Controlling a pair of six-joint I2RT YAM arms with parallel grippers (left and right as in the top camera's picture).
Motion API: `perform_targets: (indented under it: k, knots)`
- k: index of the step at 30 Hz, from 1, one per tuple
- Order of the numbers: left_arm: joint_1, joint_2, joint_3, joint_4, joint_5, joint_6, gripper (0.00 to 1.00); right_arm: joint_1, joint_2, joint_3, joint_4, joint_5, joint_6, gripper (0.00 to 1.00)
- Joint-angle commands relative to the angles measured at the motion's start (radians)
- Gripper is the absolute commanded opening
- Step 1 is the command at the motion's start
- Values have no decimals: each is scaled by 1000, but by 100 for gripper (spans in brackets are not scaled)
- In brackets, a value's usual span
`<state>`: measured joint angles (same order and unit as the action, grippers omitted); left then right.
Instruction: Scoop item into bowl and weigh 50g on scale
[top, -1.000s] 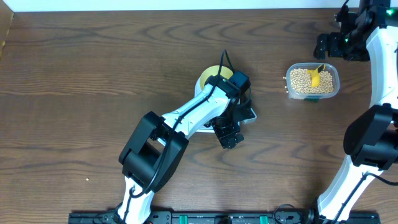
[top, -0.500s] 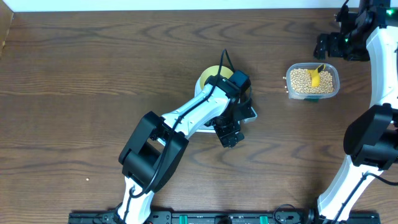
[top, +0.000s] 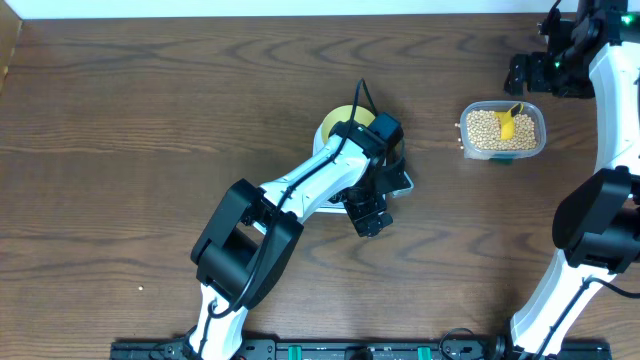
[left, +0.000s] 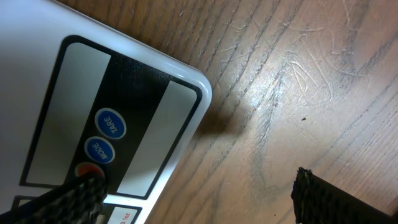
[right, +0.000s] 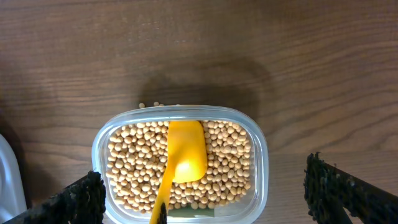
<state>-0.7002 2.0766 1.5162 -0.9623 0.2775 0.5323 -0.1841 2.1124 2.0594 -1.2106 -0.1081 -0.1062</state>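
left gripper (left: 196, 193): wide, empty, over corner of scale (left: 37, 56), mid-frame. right gripper (right: 205, 190): wide, empty, above beans (right: 230, 162), upper right. nothing moved; scooping not begun.

Clear tub (right: 186, 110) on wood table (right: 186, 43); yellow scoop (right: 185, 152) lying inside.

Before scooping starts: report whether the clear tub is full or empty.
Filled, not empty: tan beans cover the whole clear tub, yellow scoop lying on them; depth unclear.
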Motion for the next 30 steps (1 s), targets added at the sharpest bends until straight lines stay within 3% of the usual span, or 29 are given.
perform_targets:
  k: [1,30]
  knots:
    - [10,69,-7,4,-24,25,98,1,3,14,0,1,0,99]
    - [18,108,23,-8,-44,-14,98,1,3,14,0,1,1,99]
